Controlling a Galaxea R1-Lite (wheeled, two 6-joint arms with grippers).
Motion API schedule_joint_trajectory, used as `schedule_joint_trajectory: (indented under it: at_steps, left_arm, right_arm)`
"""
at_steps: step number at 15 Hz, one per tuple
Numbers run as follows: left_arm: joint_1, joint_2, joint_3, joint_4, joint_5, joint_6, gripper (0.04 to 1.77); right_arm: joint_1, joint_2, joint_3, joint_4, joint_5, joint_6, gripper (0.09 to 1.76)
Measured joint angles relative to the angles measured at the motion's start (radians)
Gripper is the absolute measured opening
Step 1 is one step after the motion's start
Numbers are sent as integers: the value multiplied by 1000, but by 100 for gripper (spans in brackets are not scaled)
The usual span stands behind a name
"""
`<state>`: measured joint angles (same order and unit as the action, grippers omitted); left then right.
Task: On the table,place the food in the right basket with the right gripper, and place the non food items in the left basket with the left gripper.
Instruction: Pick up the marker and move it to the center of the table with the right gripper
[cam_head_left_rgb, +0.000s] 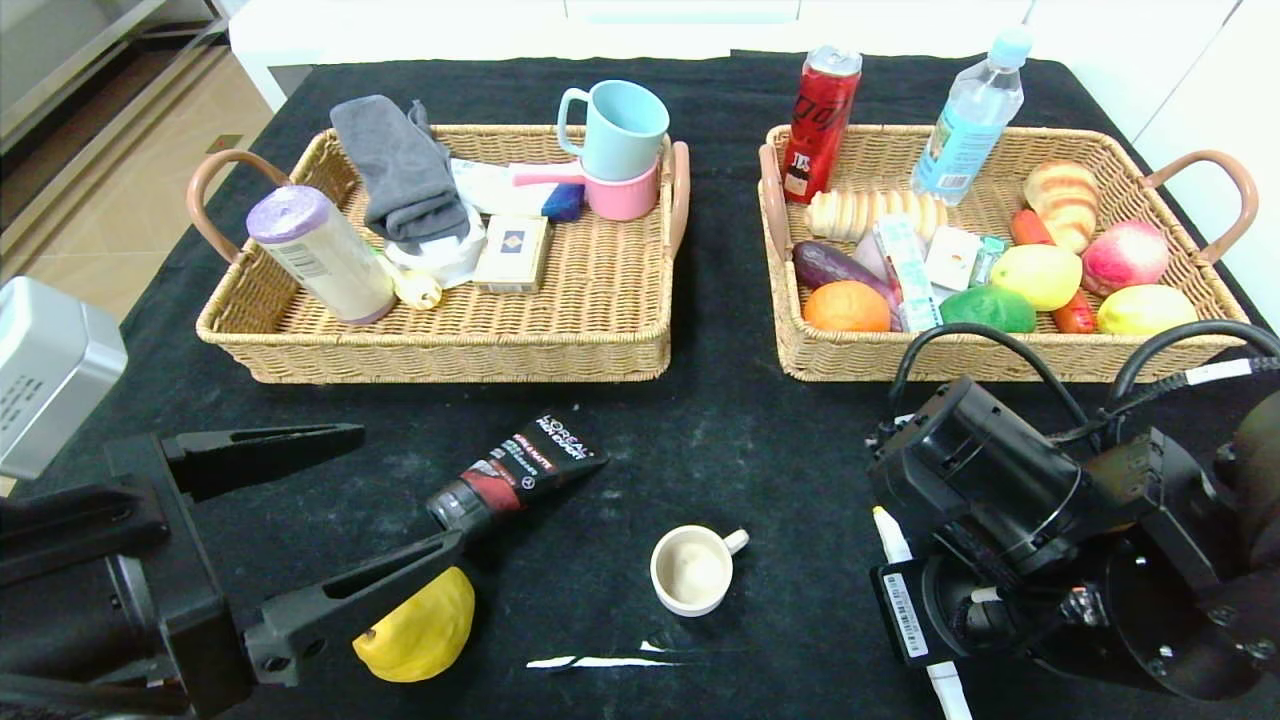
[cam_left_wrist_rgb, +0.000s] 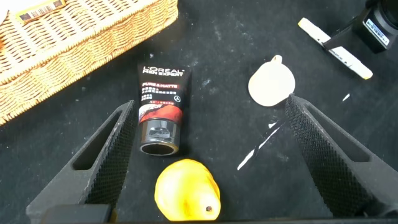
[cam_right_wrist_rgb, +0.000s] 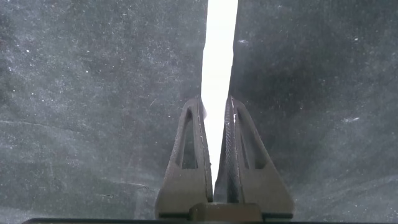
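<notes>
Two wicker baskets, four loose things on the black table: one lemon, one black-and-red tube, one cream cup, one long white marker pen. The right gripper is pinched tight on the marker. The left gripper hangs spread wide, lemon and tube between its fingers, cup just beyond one fingertip.
</notes>
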<state>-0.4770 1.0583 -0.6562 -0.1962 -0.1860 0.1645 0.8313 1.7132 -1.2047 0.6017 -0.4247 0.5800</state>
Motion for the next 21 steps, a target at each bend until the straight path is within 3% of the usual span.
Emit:
schedule_joint_trajectory:
  at_steps: [6, 10, 17, 21]
  left_arm:
    - [0, 0, 0, -1, 0, 0, 172]
    - [0, 1, 0, -1, 0, 0, 172]
    - [1, 0, -1, -3, 0, 0, 172]
    - [2, -6, -6, -7, 11, 1, 172]
  right_arm:
    - [7, -9, -18, 3, 0, -6, 25]
    - [16, -38, -90, 6, -4, -51, 25]
    - [20, 4, -362, -11, -8, -191, 25]
    - [61, 95, -538, -7, -4, -201, 25]
